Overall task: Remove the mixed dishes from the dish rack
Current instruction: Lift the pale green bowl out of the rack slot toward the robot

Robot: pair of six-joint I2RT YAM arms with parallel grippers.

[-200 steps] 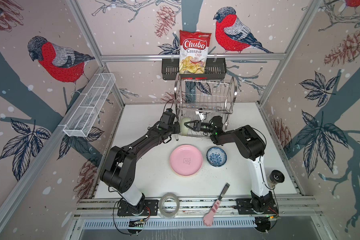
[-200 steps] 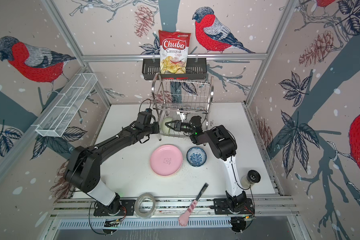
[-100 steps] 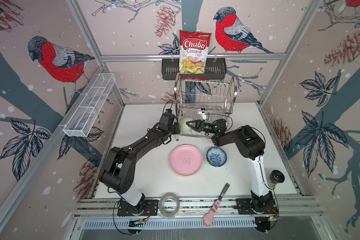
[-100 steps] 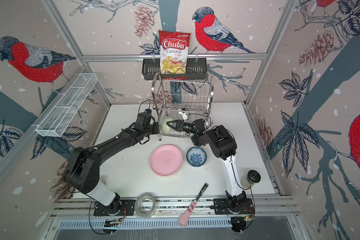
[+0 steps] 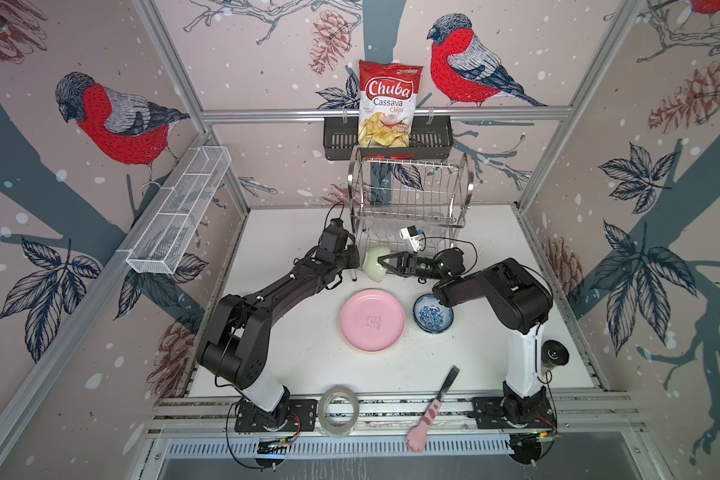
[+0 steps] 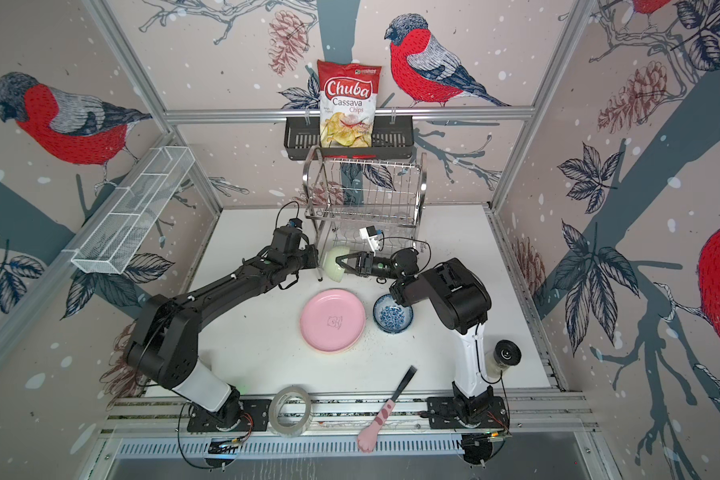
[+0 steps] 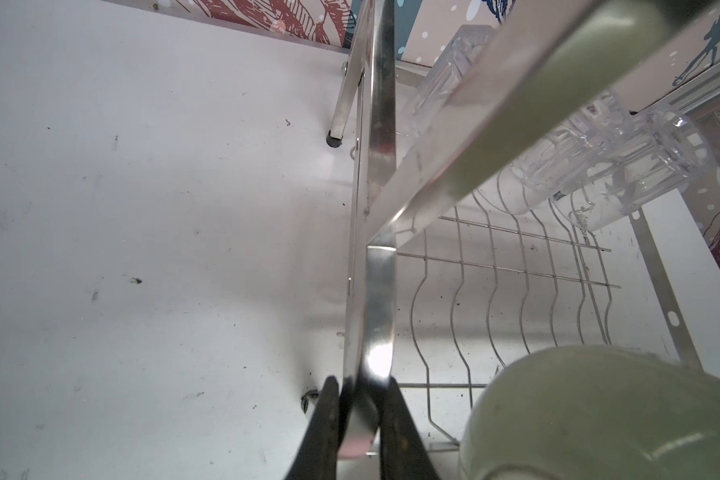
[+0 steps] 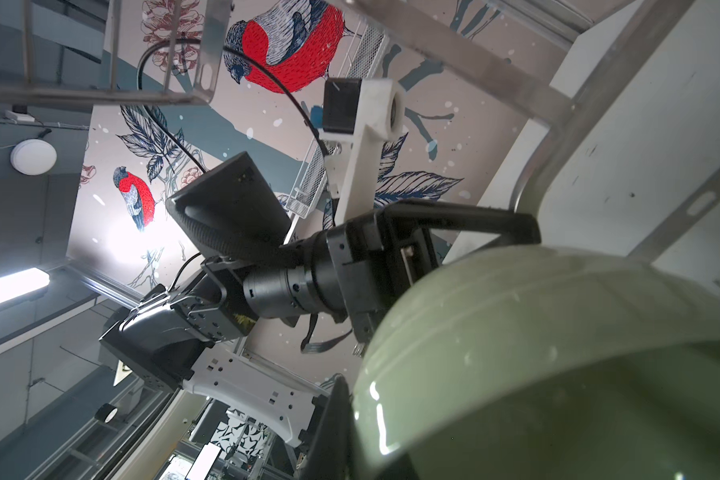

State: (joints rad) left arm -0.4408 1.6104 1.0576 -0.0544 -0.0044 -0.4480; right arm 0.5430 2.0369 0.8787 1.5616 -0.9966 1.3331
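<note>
- Your right end effector (image 5: 382, 262) is clamped on the rim of the pale green bowl (image 5: 373, 269). Draw it slowly toward 5 o'clock, clear of the rack.
- Your left end effector (image 7: 358, 419) pinches a post of the dish rack (image 5: 410, 195); use it to steady the rack.
- The bowl lies on its side at the rack's 7 o'clock corner. Its mouth seems to face 3 o'clock. It is round, with no long axis.

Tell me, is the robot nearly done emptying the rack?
Partly done. Done: the pink plate and blue bowl sit on the table. In hand: the right gripper holds the green bowl at the front of the rack, while the left gripper clamps its frame. Left: clear glasses are on its lower shelf.
</note>
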